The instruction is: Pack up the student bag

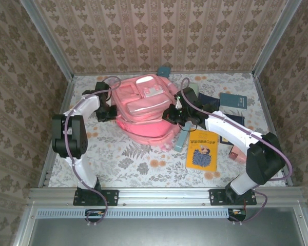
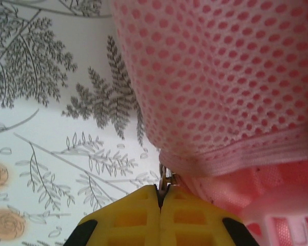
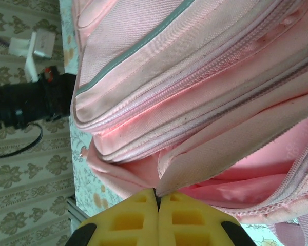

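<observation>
The left gripper [image 1: 113,109] sits against the left flank of the student bag [image 1: 143,105], which lies on the flowered tablecloth [image 1: 118,159] between the two grippers. From above the jaws cannot be made out. The left wrist view settles it: the yellow fingers [image 2: 128,220] are pressed together, with a small metal piece [image 2: 165,180], seemingly a zip puller, nipped at their tips. Just beyond the tips is the bag's pink mesh [image 2: 220,77]; to their left lies fern-printed cloth [image 2: 56,128].

The right gripper [image 1: 170,115] is at the bag's right side. The right wrist view shows its yellow fingers [image 3: 190,220] closed on a fabric edge of the bag [image 3: 195,77], where the mouth gapes just right of the tips. Above them run zip lines and a grey stripe [image 3: 133,51], and the left arm [image 3: 25,102] shows dark beyond the bag.

The overhead camera alone shows, on the right gripper's far side, a pale blue book [image 1: 181,139], a yellow book [image 1: 203,150] and dark blue books [image 1: 232,101].
</observation>
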